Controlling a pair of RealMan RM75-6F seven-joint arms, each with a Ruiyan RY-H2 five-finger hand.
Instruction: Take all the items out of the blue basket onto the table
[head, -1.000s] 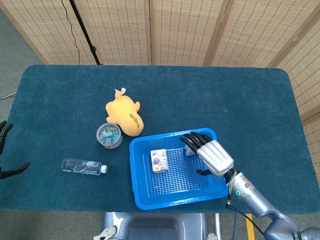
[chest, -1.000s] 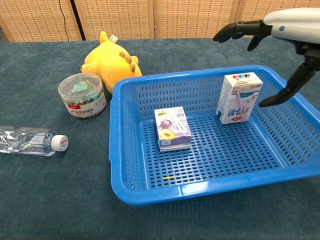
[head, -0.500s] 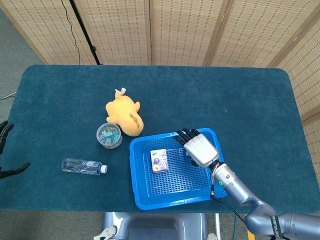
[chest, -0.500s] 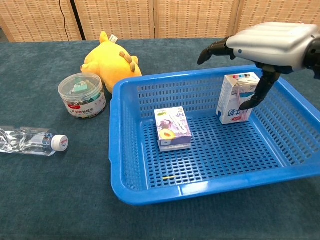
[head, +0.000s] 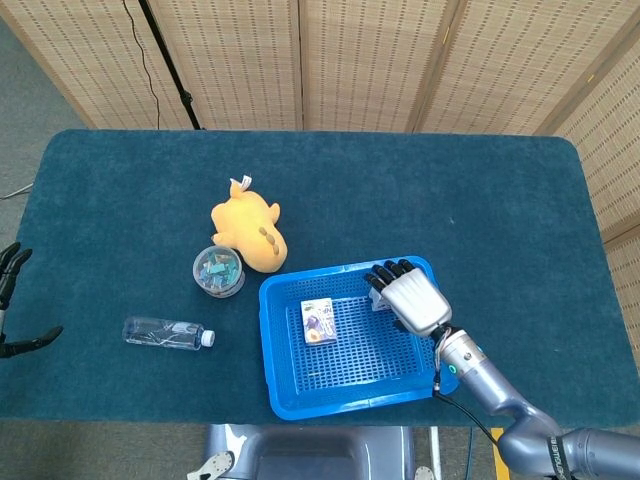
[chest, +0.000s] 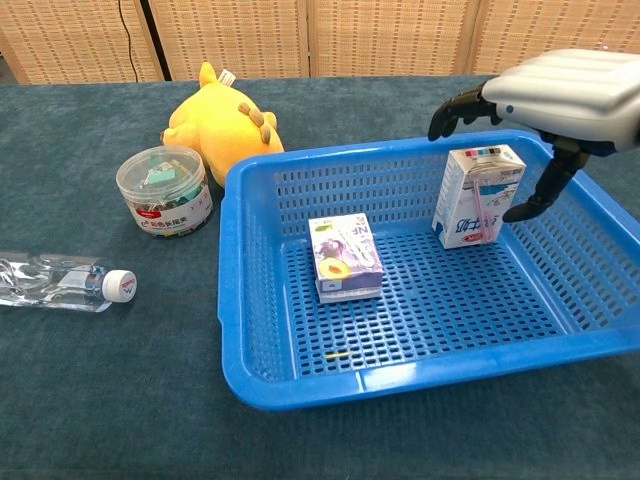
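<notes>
Basket (chest: 245, 330): two cartons held; right hand (chest: 560, 95) poised over upright carton (chest: 477, 196), fingers apart, nothing gripped

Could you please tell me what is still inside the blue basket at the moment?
Two cartons: a small purple box lying flat and a milk carton standing upright below the right robot hand, which hides most of it in the head view. Basket.

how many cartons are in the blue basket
2. An upright milk carton stands at the basket's far right under the right hand; a small juice carton lies near the middle. None seem hidden.
</notes>
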